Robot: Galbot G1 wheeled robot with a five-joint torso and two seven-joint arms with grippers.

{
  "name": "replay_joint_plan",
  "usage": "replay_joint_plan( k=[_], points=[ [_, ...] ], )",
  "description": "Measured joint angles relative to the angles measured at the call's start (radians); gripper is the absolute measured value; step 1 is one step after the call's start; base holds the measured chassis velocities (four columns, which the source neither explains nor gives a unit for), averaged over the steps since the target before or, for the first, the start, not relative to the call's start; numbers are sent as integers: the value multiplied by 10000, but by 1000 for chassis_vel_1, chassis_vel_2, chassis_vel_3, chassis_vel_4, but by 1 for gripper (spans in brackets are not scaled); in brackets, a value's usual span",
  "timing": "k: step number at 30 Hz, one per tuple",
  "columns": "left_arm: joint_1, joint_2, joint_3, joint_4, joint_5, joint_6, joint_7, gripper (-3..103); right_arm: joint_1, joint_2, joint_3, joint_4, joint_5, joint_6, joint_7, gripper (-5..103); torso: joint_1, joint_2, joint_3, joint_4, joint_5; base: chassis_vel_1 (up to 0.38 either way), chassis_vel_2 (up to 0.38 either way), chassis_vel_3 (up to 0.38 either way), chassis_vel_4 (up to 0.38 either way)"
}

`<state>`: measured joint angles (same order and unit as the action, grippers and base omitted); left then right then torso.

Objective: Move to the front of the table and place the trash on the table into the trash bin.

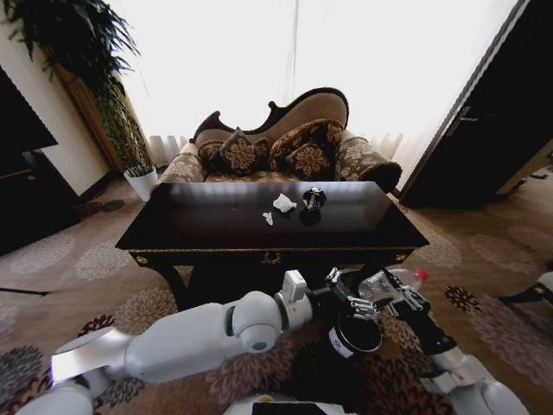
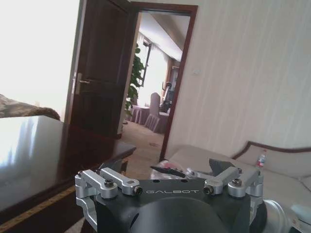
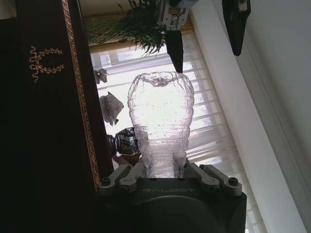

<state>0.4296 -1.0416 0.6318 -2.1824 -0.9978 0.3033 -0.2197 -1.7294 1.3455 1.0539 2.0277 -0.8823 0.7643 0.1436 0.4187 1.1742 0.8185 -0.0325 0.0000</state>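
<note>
The dark glossy table (image 1: 216, 226) stands right in front of me. A crumpled white paper wad (image 1: 283, 203), a small white scrap (image 1: 269, 218) and a dark shiny roundish object (image 1: 314, 199) lie on it. Below its front edge my right gripper (image 1: 380, 290) is shut on a clear plastic bottle (image 1: 393, 283) with a red cap. The bottle (image 3: 160, 121) rises from the right gripper (image 3: 160, 167). My left gripper (image 1: 348, 298) hangs open beside it, over the black trash bin (image 1: 340, 343). The wad (image 3: 111, 107) and the dark object (image 3: 124, 141) show past the table's front (image 3: 48, 121).
An ornate sofa (image 1: 285, 147) with cushions stands behind the table under bright curtained windows. A white plant pot (image 1: 141, 181) sits at the left and a dark door (image 1: 484, 130) at the right. Patterned carpet (image 1: 60, 259) surrounds the table.
</note>
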Motion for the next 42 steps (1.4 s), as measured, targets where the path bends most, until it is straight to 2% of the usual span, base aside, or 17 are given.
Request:
replay_joint_plan(
  k=[4,5,6,9,12,13,18,19,21,22,27,28,32,33,37,42],
  points=[
    [165,147,-422,-3,209,-32,-15,100,-16,26,-56,-150,302,-51,-53,23,0,0,0,1,-1,0,0,0,0],
    [451,408,-1075,-36,482,-109,-78,100,-76,67,-162,-399,850,-163,-111,23,1,0,0,0,-1,0,0,0,0],
    [1058,906,-2077,-56,787,-240,-140,100,-173,111,-338,-696,1954,-419,-305,23,0,0,0,0,-1,0,0,0,0],
    [1478,1266,-2734,-53,949,-312,-122,100,-214,136,-458,-825,2607,-601,-451,23,0,0,0,0,-2,0,0,0,0],
    [2593,2100,-4523,-232,1130,-453,148,100,-286,157,-812,-1010,3654,-946,-575,23,1,0,0,1,-2,0,0,0,0],
    [2593,2100,-4523,-232,1130,-453,148,100,-286,157,-812,-1010,3654,-946,-575,23,1,0,0,1,-2,0,0,0,0],
    [4275,3155,-6999,-259,1656,-878,339,100,-304,50,-1616,-1367,5344,-1771,-854,23,-1,0,-2,6,-2,0,0,0,0],
    [4275,3155,-6999,-259,1656,-878,339,100,-304,50,-1616,-1367,5344,-1771,-854,23,-1,0,-2,6,-2,0,0,0,0],
    [4504,3476,-7606,-42,1755,-1095,369,100,-299,73,-1879,-1596,6121,-2113,-903,23,0,0,-2,-1,-3,0,0,0,0],
    [4504,3476,-7606,-42,1755,-1095,369,100,-299,73,-1879,-1596,6121,-2113,-903,23,0,0,-2,-1,-3,0,0,0,0],
    [5470,3590,-9756,412,1455,-1337,369,100,-118,58,-2476,-1990,8160,-2958,-1049,23,1,0,-1,0,1,0,0,0,0],
    [5470,3590,-9756,412,1455,-1337,369,100,-118,58,-2476,-1990,8160,-2958,-1049,23,1,0,-1,0,1,0,0,0,0],
    [6569,3312,-11431,872,1469,-1511,657,100,47,-46,-2775,-2249,9228,-3610,-1183,23,0,0,-1,3,-4,0,0,0,0],
    [6569,3312,-11431,872,1469,-1511,657,100,47,-46,-2775,-2249,9228,-3610,-1183,23,0,0,-1,3,-4,0,0,0,0],
    [7364,3222,-12477,1257,1582,-1782,1068,100,257,-112,-3034,-2520,9977,-4150,-1260,23,0,1,0,2,0,0,0,0,0],
    [7705,3042,-13011,1562,1734,-2057,1246,100,460,-114,-3259,-2725,10730,-4620,-1267,23,0,0,-1,0,-2,0,0,0,0]
  ],
)
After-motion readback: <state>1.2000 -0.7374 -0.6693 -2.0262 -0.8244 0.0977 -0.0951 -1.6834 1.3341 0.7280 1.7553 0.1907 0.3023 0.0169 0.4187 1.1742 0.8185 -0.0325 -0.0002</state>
